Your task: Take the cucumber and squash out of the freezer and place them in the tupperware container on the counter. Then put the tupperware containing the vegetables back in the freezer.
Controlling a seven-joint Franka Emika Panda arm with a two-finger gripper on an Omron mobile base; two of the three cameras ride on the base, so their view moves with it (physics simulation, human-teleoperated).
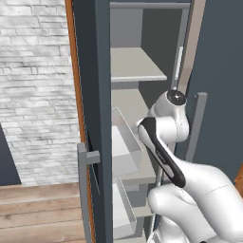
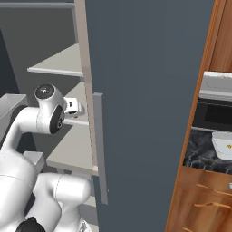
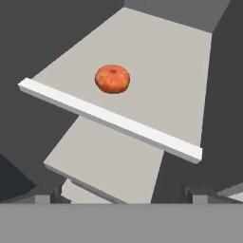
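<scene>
The squash (image 3: 112, 79) is a small round piece, orange-red with paler mottling and a tiny dark stem spot on top, lying alone on a light grey shelf (image 3: 161, 71) inside the freezer (image 1: 90, 71), a little back from the shelf's pale front lip. A second light grey shelf sits below it, and the inner walls around are dark slate grey. The claw (image 3: 122, 195) hangs above and in front of the squash, apart from it, its two dark tips spread wide with nothing between them. From the left base view the freezer stands open, showing grey shelves and clear bins (image 1: 126, 142) stacked below, with a grey bar handle (image 1: 85, 190) on the door; a white brick wall (image 1: 35, 85) and a wooden floor lie to the left. From the right base view, the tupperware container (image 2: 223, 144), whitish and low-rimmed, sits on the black veined table (image 2: 201, 156) above orange-brown wooden cabinets, with a grey microwave (image 2: 216, 106) behind it. No writing can be read anywhere.
</scene>
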